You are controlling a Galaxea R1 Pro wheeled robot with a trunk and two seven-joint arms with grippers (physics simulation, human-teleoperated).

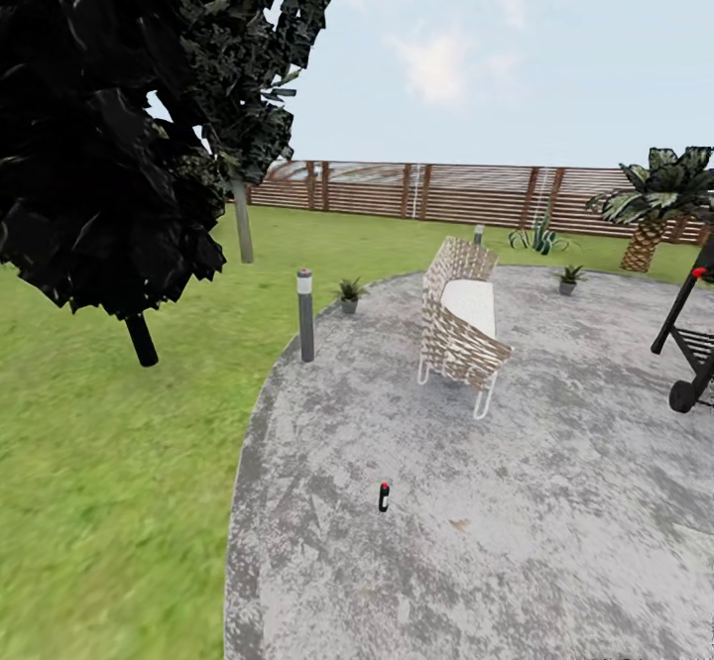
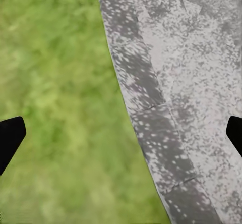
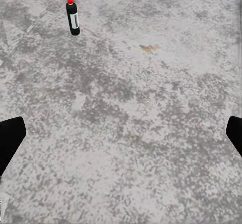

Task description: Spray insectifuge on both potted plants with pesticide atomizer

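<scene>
Task barely begun: the slim dark red-capped pesticide atomizer [image 1: 384, 496] stands ungrasped at lower centre on the mottled grey paved patio [image 1: 555, 541], both grippers [image 2: 121, 135] [image 3: 121, 135] spread empty, two grey-potted plants [image 1: 349, 294] [image 1: 569, 278] unsprayed beyond.

Pesticide atomizer [image 1: 384, 496] upright on patio [image 1: 555, 541], near its left edge, well in front of bench [image 1: 459, 321]. Lawn [image 1: 109, 462] left of patio. Bollard lamp [image 1: 305, 314] at patio's left rim, left of bench. One potted plant [image 1: 349, 294] just behind lamp to its right; other potted plant [image 1: 569, 278] at far rim, right of bench. Fence [image 1: 446, 191] behind lawn. Palm [image 1: 654, 206] far right before fence. Tree [image 1: 109, 115] near left. Grill [image 1: 694, 338] at right edge on patio.
</scene>
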